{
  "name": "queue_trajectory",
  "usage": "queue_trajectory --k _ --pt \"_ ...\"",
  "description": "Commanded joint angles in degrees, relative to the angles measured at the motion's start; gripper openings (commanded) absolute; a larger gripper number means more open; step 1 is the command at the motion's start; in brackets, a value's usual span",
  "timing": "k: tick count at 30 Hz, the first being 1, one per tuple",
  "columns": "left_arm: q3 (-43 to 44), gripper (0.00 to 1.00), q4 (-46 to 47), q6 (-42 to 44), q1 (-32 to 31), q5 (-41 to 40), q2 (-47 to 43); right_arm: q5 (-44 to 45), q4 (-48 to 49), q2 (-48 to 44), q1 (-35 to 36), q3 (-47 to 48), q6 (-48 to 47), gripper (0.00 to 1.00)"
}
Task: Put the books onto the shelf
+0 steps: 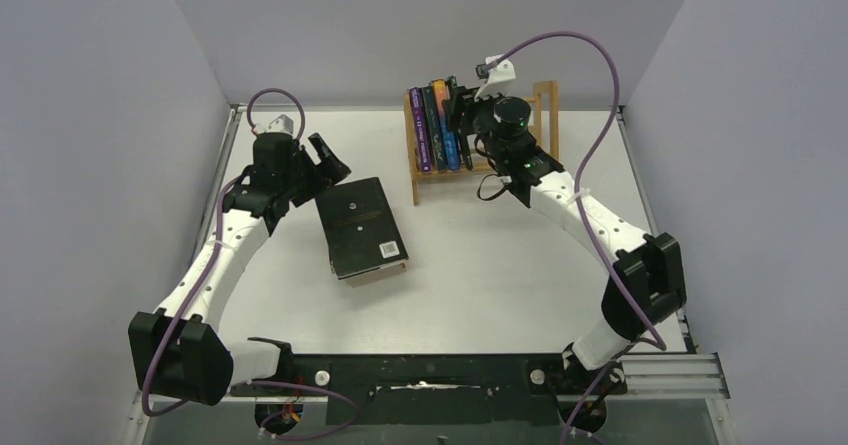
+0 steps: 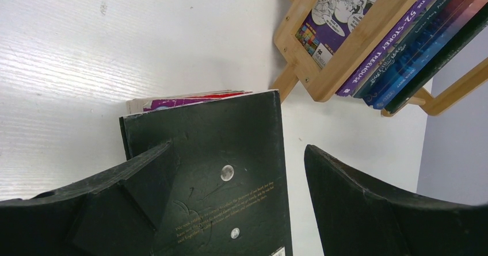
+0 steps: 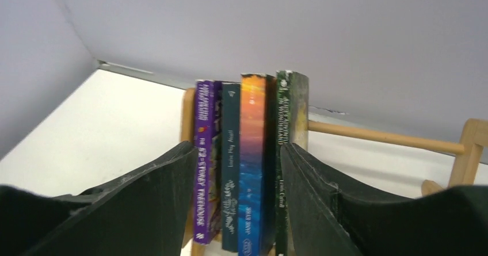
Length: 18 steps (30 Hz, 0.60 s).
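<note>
My left claw wide over black book | my right claw parted at shelf | books upright: purple, teal, orange, green

shelf lt wood | shelved bks purple/navy/orange-blue/green | flat bk black

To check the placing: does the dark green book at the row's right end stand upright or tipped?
Upright. The dark green book has a vertical spine, flush against the orange book.
</note>
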Motion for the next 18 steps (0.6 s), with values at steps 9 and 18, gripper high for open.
queue_trajectory --k 9,18 --pt "0.40 0.82 -3.43 -0.50 -0.56 -2.51 -1.21 -24.03 -10.03 -14.47 3.07 -9.64 17.57 0.59" --pt "-2.09 0.82 -6.66 -1.94 -2.01 -6.90 -4.74 -26.29 -5.94 -17.08 7.03 -20.79 27.69 0.63"
